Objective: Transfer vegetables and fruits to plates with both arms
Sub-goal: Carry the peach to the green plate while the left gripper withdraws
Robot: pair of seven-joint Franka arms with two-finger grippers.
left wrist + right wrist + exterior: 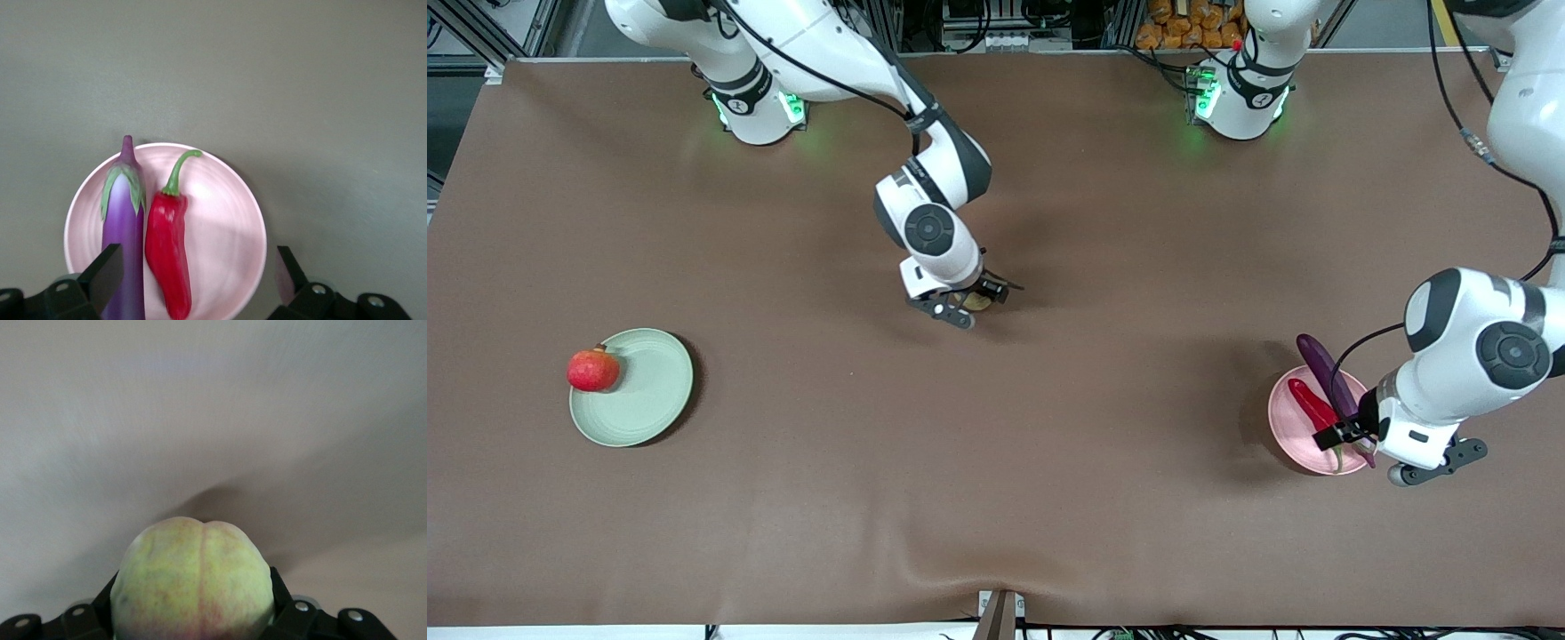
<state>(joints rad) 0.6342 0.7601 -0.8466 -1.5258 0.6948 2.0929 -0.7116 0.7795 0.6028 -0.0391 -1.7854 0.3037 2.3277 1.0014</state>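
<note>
Over the pink plate, my left tool is gaping above eggplant and chili; my right tool is clamping the peach mid-bench.

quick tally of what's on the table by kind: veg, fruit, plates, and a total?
Vegetables: 2, eggplant and chili pepper, both on the pink plate under the open left gripper.
Fruits: 2, apple on the green plate's rim, peach in the shut right gripper.
Plates: 2.
Total: 6.
</note>
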